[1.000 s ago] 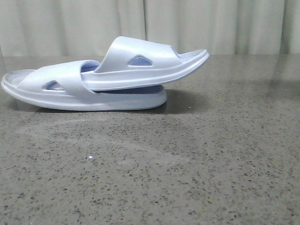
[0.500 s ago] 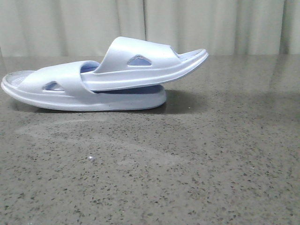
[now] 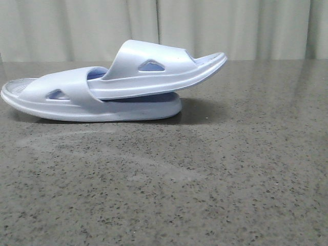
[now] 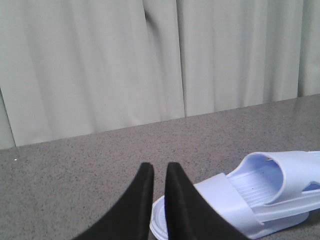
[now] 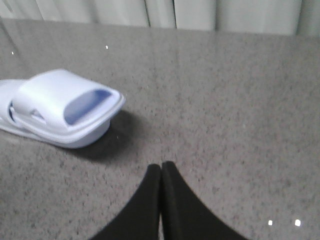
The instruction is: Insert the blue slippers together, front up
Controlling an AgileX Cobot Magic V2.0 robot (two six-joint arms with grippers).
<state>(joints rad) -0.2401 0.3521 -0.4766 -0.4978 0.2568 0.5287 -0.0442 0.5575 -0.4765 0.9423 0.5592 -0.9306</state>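
The two pale blue slippers lie nested at the far left of the table in the front view. The lower slipper lies flat. The upper slipper is pushed under the lower one's strap, its free end raised and pointing right. Neither gripper shows in the front view. In the left wrist view my left gripper is empty, its fingers only a narrow slit apart, just short of the lower slipper. In the right wrist view my right gripper is shut and empty, well apart from the slippers.
The grey speckled stone table reaches back to a pale curtain along its far edge. Nothing else stands on the table in these views.
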